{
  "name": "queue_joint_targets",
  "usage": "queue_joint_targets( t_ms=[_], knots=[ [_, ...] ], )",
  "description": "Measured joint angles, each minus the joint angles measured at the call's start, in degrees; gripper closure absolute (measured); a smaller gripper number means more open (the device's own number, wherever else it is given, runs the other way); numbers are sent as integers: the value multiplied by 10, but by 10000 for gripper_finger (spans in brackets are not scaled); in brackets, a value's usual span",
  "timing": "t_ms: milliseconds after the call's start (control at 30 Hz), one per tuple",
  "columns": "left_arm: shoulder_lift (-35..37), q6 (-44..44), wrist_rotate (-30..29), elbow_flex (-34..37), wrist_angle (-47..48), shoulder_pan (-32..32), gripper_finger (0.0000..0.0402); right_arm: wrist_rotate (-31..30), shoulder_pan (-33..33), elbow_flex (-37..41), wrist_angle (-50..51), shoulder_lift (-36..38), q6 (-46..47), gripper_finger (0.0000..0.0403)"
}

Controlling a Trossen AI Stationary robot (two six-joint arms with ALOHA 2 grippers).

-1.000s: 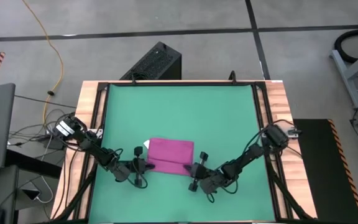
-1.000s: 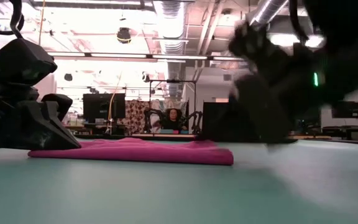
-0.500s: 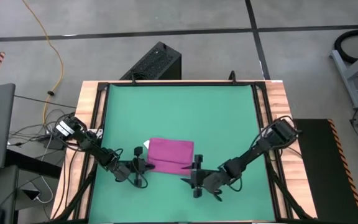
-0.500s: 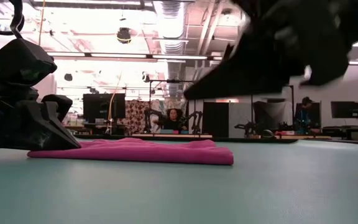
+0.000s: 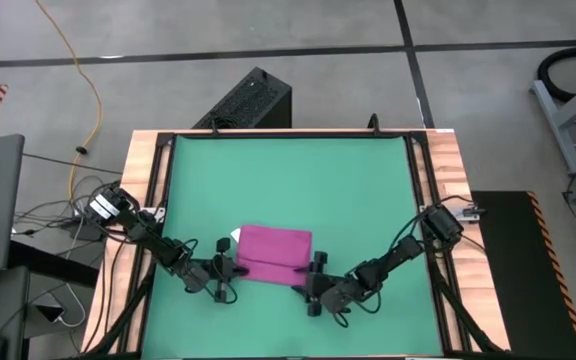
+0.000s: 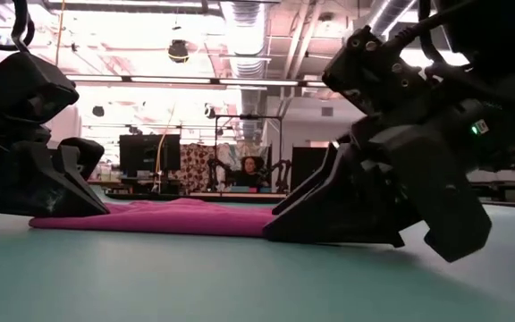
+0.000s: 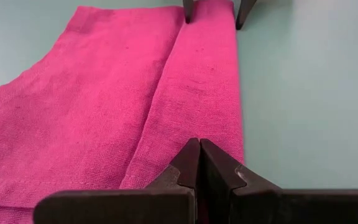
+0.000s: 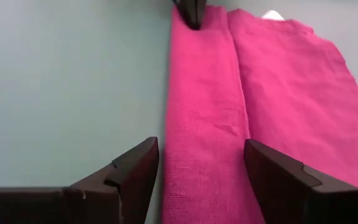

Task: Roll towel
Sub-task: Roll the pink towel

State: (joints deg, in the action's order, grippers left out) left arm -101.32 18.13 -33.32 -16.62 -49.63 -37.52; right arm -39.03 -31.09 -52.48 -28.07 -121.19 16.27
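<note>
The towel (image 5: 274, 252) lies flat on the green bench (image 5: 288, 180), toward its near edge and about midway across, with a narrow fold turned over along the near side and a small white tag (image 5: 234, 235) at its far left corner; the left gripper (image 5: 230, 270) sits low at the left end of that fold, its jaws pressed together on the cloth, pinching the folded strip; the right gripper (image 5: 315, 285) is down at the opposite end of the fold, jaws spread wide and straddling the strip, one finger (image 8: 129, 177) on bare bench, the other (image 8: 284, 180) over the cloth, holding nothing; a person (image 6: 251, 170) sits in the room far behind
</note>
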Motion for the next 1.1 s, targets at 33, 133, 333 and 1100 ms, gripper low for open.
queue_joint_targets(
  t_ms=[33, 133, 333, 1100],
  knots=[
    [0, 0, 0, 0, 1, 0, 401, -2, 0, -1, 4, -10, 17, 142],
    [0, 1, 4, 0, 5, 0, 401, -12, -2, -1, 0, -35, 56, 142],
    [0, 2, 19, 0, 5, 2, 401, -27, -3, -2, -20, -60, 89, 153],
    [153, -36, 86, -6, 21, 0, 401, -58, -7, -2, -10, -60, 105, 384]
  ],
)
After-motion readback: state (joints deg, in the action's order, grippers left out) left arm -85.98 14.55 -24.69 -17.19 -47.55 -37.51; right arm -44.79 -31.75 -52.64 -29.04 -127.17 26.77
